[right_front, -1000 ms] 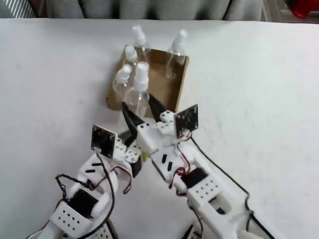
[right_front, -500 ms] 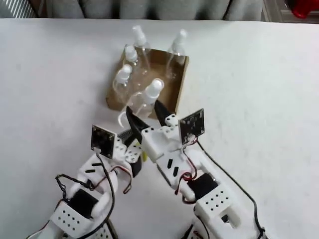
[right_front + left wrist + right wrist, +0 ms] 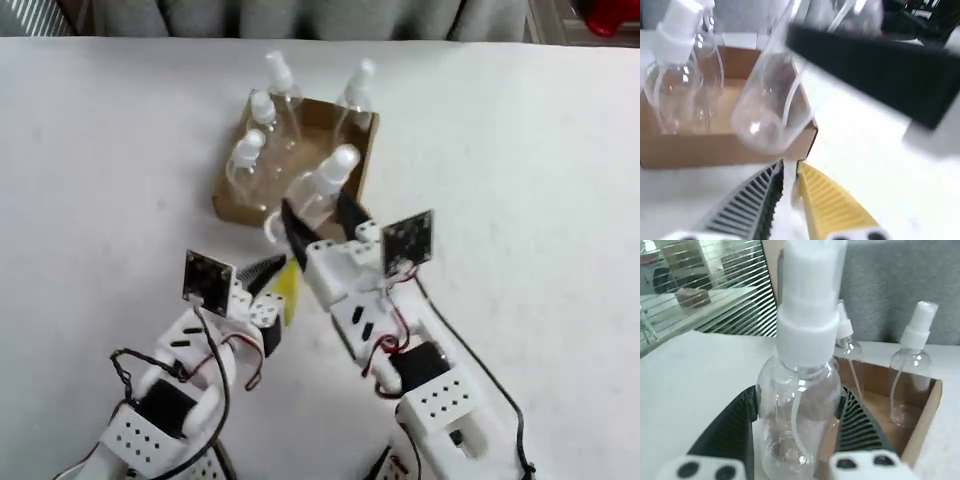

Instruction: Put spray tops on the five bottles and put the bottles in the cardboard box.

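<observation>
My right gripper [image 3: 320, 218] is shut on a clear bottle [image 3: 318, 188] with a white spray top; the bottle leans over the near edge of the cardboard box [image 3: 365, 170]. In the right wrist view the bottle [image 3: 797, 390] stands between the black fingers [image 3: 742, 420], with the box [image 3: 922, 420] behind it. Several capped bottles stand in the box, among them one at the far left [image 3: 283, 78] and one at the far right [image 3: 358, 85]. My left gripper [image 3: 276, 282] rests shut and empty just short of the box; its own view has it [image 3: 789, 172] below the held bottle [image 3: 772, 110].
The white table [image 3: 520, 150] stretches open to the right and left of the box. Both arms crowd the near middle, the right arm's wrist board [image 3: 408, 243] just beside the box's near right corner. A grey backdrop [image 3: 300, 15] closes the far edge.
My right gripper has carried the bottle to the right and toward the box, and the bottle has tipped from upright to leaning over the box's near edge. The left arm has stayed put.
</observation>
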Robot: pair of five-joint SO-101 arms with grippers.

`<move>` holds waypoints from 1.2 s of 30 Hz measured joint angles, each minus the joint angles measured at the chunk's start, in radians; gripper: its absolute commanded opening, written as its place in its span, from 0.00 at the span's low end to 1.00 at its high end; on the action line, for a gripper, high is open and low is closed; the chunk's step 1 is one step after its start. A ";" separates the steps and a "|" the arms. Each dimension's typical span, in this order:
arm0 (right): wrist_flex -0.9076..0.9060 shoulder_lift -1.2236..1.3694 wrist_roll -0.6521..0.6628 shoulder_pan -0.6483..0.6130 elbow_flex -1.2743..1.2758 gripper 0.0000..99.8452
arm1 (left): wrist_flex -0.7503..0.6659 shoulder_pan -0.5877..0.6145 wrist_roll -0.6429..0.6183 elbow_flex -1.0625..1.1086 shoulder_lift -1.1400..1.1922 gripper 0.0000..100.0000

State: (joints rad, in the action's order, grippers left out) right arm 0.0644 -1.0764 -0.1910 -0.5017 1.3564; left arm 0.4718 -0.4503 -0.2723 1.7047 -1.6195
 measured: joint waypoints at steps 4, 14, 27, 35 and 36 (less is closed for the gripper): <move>0.000 0.000 0.000 0.037 -0.043 0.02 | 0.083 0.069 0.000 0.000 0.000 0.07; 0.000 0.000 0.002 0.060 -0.058 0.02 | 0.143 0.473 0.213 0.000 0.000 0.07; 0.232 0.394 0.080 0.089 -0.201 0.02 | 0.233 0.572 0.250 0.000 0.000 0.07; 0.371 0.740 0.170 0.101 -0.315 0.02 | 0.276 0.572 0.420 0.000 0.000 0.07; 0.393 0.769 0.192 0.101 -0.318 0.02 | 0.276 0.572 0.431 0.000 0.000 0.07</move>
State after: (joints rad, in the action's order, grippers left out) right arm 0.4572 -0.3076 0.0008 -0.4005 1.0388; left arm 0.7480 0.1220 0.1588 1.7047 -1.6195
